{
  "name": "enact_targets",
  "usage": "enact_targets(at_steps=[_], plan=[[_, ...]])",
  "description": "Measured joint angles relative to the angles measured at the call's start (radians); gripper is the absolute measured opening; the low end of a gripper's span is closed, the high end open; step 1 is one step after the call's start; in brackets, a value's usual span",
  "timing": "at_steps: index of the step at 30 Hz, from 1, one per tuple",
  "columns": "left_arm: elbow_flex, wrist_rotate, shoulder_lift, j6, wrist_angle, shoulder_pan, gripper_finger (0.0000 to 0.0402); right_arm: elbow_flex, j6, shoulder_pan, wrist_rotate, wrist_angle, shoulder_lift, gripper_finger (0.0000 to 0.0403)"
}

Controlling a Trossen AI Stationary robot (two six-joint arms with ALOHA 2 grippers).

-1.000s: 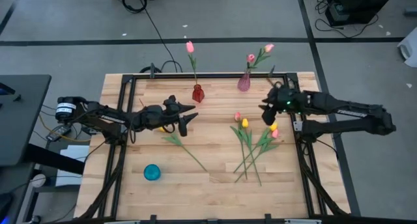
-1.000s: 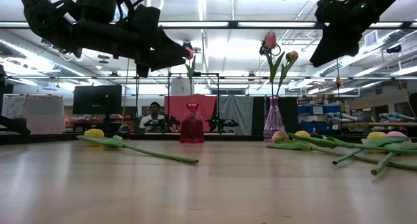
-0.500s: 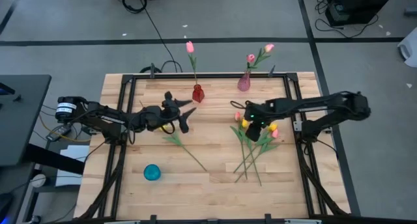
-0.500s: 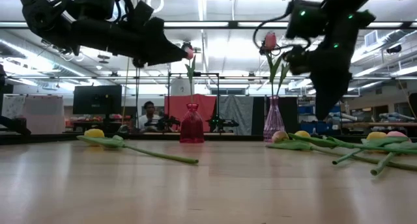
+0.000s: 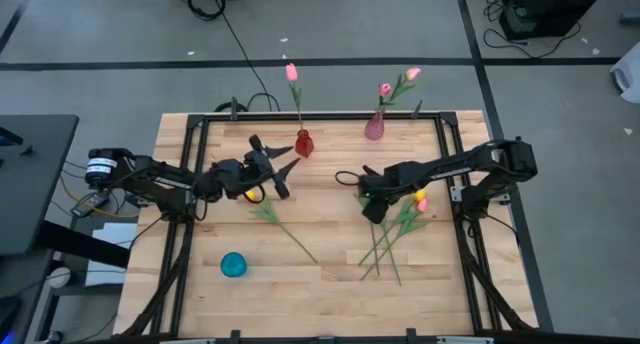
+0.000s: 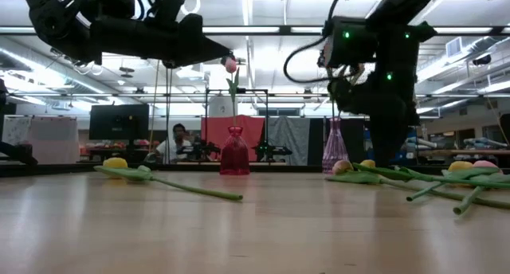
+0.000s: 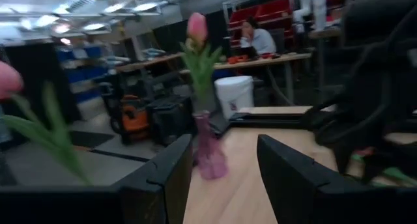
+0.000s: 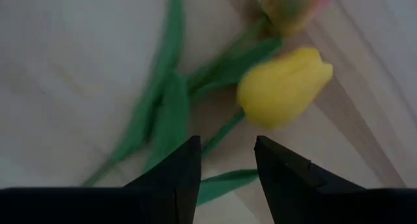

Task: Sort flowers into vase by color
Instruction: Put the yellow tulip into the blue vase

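High view, contents as seen from my two claws. Red vase (image 5: 303, 143): just beyond my left claw (image 5: 277, 164), one pink tulip (image 5: 291, 72) standing in it. Pink vase (image 5: 375, 126): beyond my right claw (image 5: 372, 206), near the table's far edge, two pink tulips (image 5: 398, 82) in it. Teal cup (image 5: 233, 264): well behind my left claw, toward the near edge; I cannot tell what it holds. Left claw: raised above the table, fingers (image 7: 171, 175) spread, nothing between them. Right claw: low over the loose bunch, fingers (image 8: 179, 175) apart, with a yellow tulip (image 8: 284, 87) and its green stem directly ahead, not yet touched. Loose flowers (image 5: 398, 224): a fan of pink and yellow tulips lying under and behind my right claw. One more yellow tulip (image 5: 272, 216) lies flat just behind my left claw. Surface: pale wooden table (image 5: 320, 284) within a black frame. Room: a seated person (image 6: 180, 141) at desks beyond the table, ceiling strip lights overhead.
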Motion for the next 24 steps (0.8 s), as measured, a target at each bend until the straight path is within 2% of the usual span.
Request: enact_targets(at_steps=[7,15,18,24], plan=[[0.0,0.04,0.0,-0.084,-0.091,-0.046,0.0179,0.001,0.011,0.0,0.008,0.023,0.074,0.0149],[0.0,0.035,-0.017,-0.094,-0.162,-0.154,0.0179,0.004,0.034,0.009,-0.027,0.05,0.106,0.0051],[0.0,0.004,-0.045,-0.073,-0.174,-0.192,0.0179,0.001,0.014,0.009,-0.04,0.044,0.076,0.0014],[-0.008,-0.04,-0.065,-0.068,-0.189,-0.226,0.0179,-0.001,0.043,0.024,-0.004,0.015,-0.088,0.0016]])
